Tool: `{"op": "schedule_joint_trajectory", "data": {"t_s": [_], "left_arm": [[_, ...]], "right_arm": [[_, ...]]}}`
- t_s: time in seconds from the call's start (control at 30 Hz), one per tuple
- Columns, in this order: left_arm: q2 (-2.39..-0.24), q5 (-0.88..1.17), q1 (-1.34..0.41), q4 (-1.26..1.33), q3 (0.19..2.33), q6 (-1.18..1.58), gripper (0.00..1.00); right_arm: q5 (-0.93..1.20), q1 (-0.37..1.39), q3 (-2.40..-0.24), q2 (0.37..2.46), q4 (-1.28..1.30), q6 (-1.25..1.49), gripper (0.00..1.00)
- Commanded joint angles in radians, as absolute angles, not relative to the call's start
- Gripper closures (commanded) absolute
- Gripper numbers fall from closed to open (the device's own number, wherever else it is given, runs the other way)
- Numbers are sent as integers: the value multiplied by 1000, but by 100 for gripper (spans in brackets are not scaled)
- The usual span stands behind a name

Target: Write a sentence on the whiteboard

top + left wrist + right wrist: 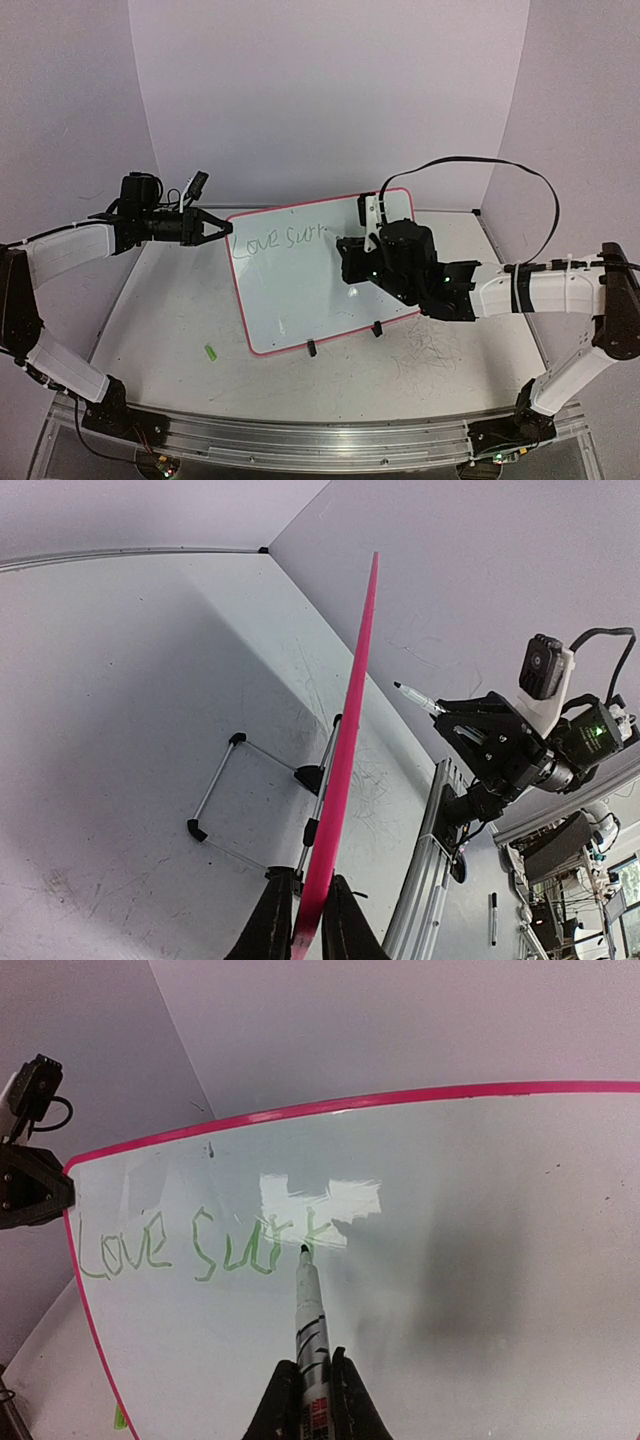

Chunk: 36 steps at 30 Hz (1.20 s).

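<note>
Green sentence "Love Surt" on my whiteboard; left tool pinches its pink rim, right tool grips marker at the last letter.

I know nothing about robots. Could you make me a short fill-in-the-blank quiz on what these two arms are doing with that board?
1. The right gripper holds a ____, its tip pointing at the whiteboard.
2. The writing begins with the word ____.
3. The writing is ____ in colour.
4. The left gripper is not open but ____ on the whiteboard's rim.

Missing words: marker; Love; green; shut.
</note>
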<state>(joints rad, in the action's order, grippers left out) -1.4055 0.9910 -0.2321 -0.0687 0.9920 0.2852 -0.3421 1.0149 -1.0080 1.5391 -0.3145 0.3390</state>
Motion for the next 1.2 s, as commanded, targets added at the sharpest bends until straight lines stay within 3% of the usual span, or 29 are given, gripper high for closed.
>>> {"op": "schedule_joint_trajectory", "data": {"t_s": [0.0,1.17], "left_arm": [[-1369,1000,-239,-38,984,267,88],[-1379,1011,-239,-39,988,270,88]], "right_arm": [[-371,1015,-1052,1548,-345,324,100],[-484,1015,-1129,1641,-318,326,100]]}}
